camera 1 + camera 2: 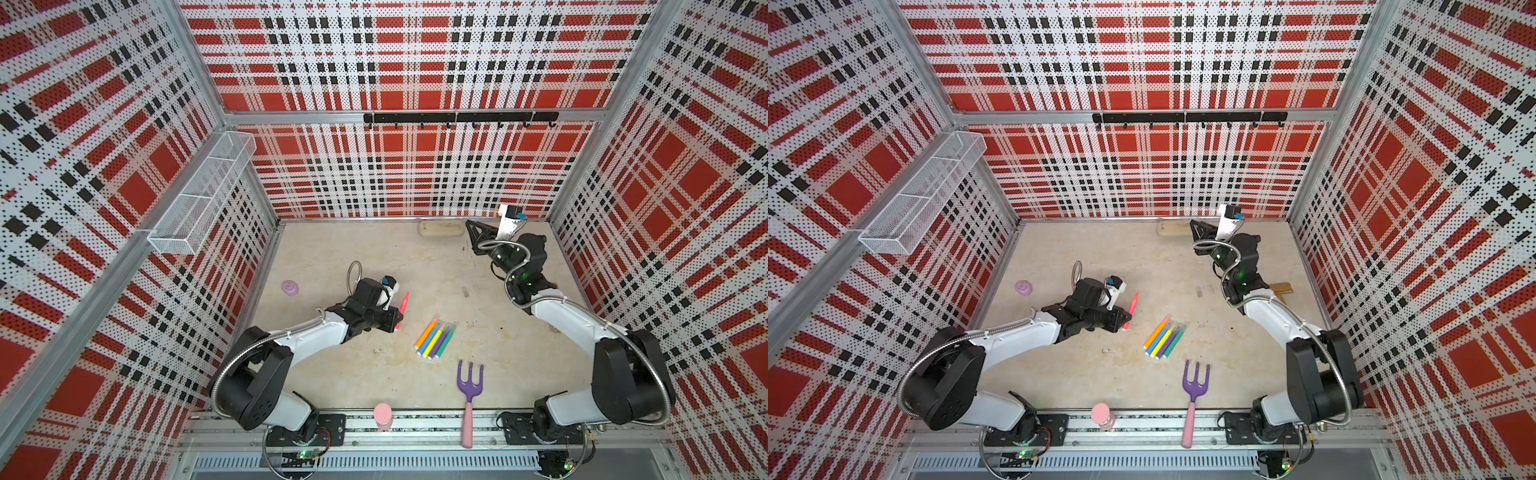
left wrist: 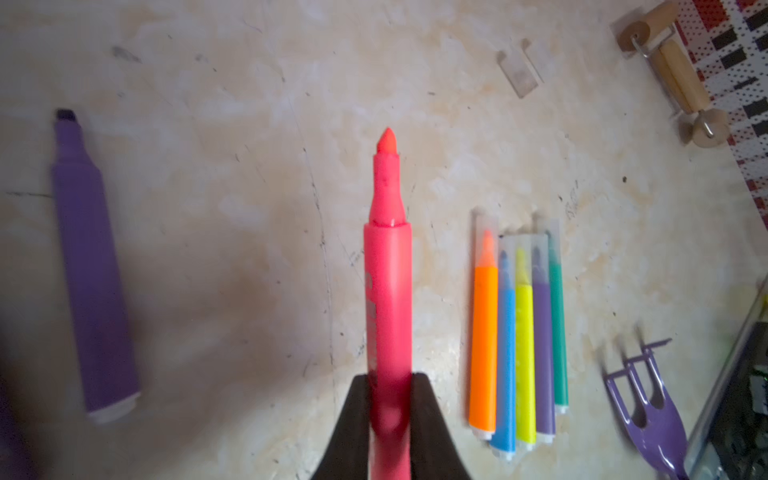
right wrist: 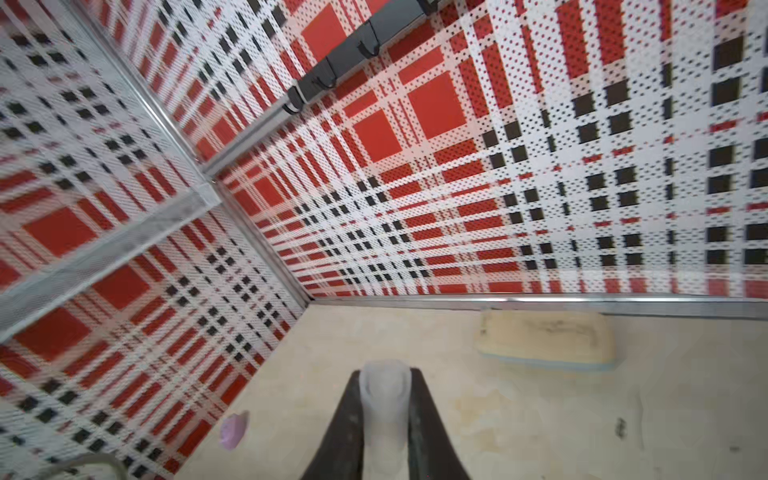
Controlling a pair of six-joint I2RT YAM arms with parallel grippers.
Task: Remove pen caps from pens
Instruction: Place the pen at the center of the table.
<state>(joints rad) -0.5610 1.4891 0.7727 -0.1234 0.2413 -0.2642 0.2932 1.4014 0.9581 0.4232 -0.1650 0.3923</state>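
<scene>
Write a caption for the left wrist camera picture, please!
Left gripper clamps an uncapped pink-red pen, five capped pens lined up nearby.

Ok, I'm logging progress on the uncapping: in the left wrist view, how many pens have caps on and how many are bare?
Capped: 5 (orange pen, blue pen, yellow pen, purple pen in the row, teal pen)
Bare: 2 (pink-red pen in the left gripper, loose purple pen)
Total: 7
A purple blur at the picture's edge is too unclear to count.
</scene>
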